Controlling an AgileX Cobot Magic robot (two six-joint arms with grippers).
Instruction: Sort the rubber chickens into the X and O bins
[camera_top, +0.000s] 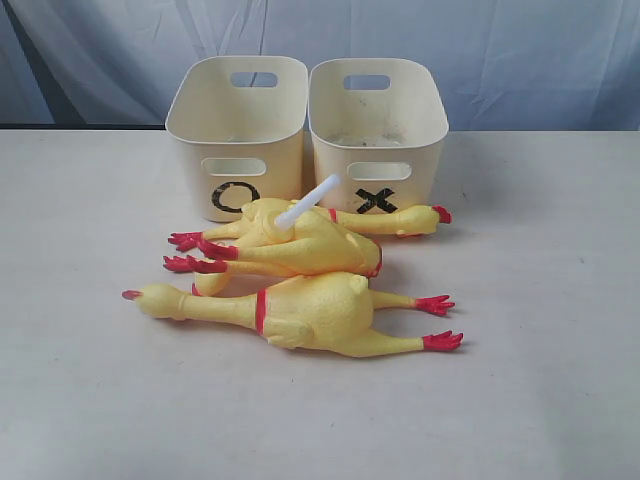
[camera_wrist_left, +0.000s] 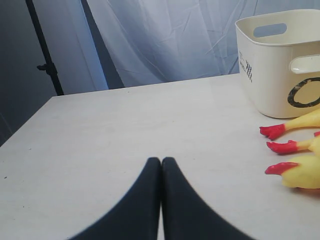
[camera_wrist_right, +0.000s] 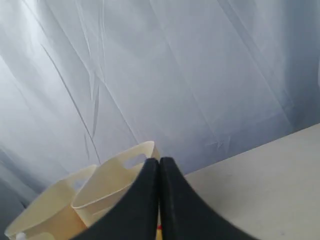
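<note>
Soft, even light washes the pale table; the rubber chickens cast only faint shadows, without glare. Up close, the left gripper and right gripper loom dark and out of focus.

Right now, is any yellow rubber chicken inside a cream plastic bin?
No, all three chickens lie on the table outside both bins.
</note>
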